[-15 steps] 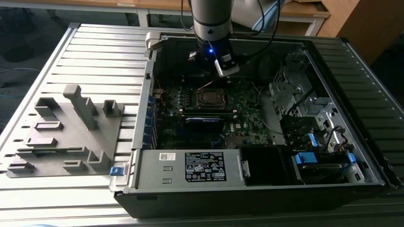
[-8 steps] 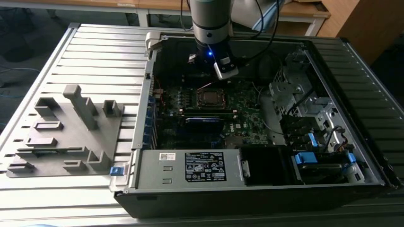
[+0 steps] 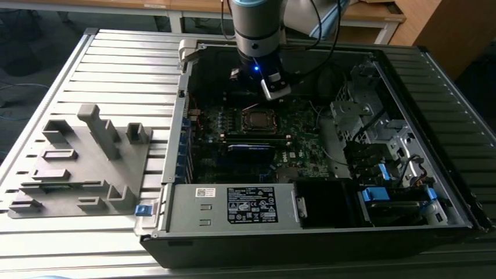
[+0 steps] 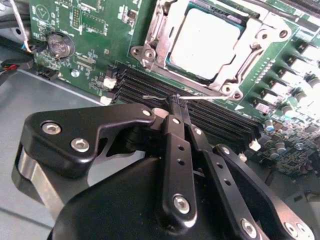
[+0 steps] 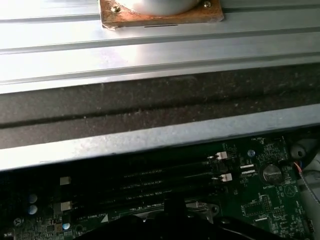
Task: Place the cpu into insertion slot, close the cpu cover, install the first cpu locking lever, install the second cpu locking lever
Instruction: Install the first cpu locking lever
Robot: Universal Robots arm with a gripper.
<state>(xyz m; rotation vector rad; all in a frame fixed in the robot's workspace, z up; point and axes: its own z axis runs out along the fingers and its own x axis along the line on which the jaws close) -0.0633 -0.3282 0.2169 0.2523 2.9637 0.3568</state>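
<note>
In the second wrist view my gripper (image 4: 175,102) is clenched, tips against the thin wire locking lever (image 4: 210,97). Just beyond, the cpu (image 4: 207,42) sits in the insertion slot (image 4: 171,61) under the lowered cpu cover (image 4: 156,30). I judge a lever step is in hand, calling for steady, precise pressure.

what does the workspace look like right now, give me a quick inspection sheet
surface: ribbed metal table, open computer case on it
job's things: cpu seated in insertion slot, cpu cover down around it
clutter: grey fixture tray on the table, exterior view's left
grippers: gripper shut, tips at a thin wire lever
cables: black cables by the arm; red and black wires
surroundings: wooden furniture beyond the table
</note>
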